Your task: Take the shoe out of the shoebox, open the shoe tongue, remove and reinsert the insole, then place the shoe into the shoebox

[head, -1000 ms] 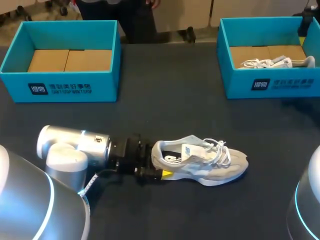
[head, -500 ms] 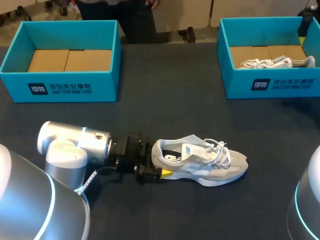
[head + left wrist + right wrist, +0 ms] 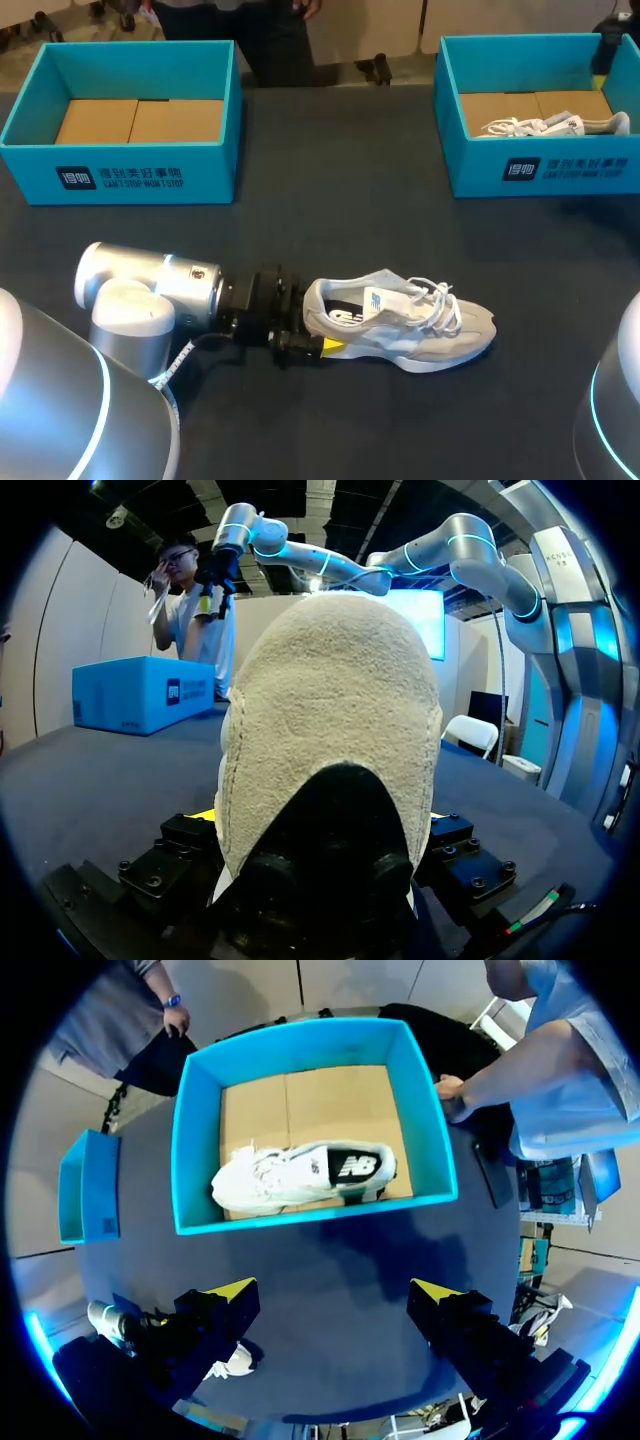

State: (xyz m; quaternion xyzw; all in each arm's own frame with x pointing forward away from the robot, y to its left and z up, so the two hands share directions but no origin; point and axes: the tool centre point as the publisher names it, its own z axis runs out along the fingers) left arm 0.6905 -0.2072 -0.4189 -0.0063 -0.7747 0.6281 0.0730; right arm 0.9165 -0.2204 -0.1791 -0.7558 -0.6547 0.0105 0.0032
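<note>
Our left gripper (image 3: pixel 306 322) is clenched on the heel of the grey shoe (image 3: pixel 420 325), which we see on the dark table (image 3: pixel 330 200). Our right gripper (image 3: pixel 333 1298) hangs released above the right shoebox (image 3: pixel 310 1217).

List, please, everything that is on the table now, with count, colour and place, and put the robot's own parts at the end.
left shoebox: one, teal, far left of the table, its brown floor showing
right shoebox: one, teal, far right of the table
white shoe: one, white, lying inside the right shoebox
grey shoe: one, beige-grey with white laces, on the table at the near middle, toe towards the right side
table: one, dark, under everything
left gripper: one, black with yellow tips, shut on the heel of the grey shoe
right gripper: one, black with yellow tips, open, above the table beside the right shoebox
</note>
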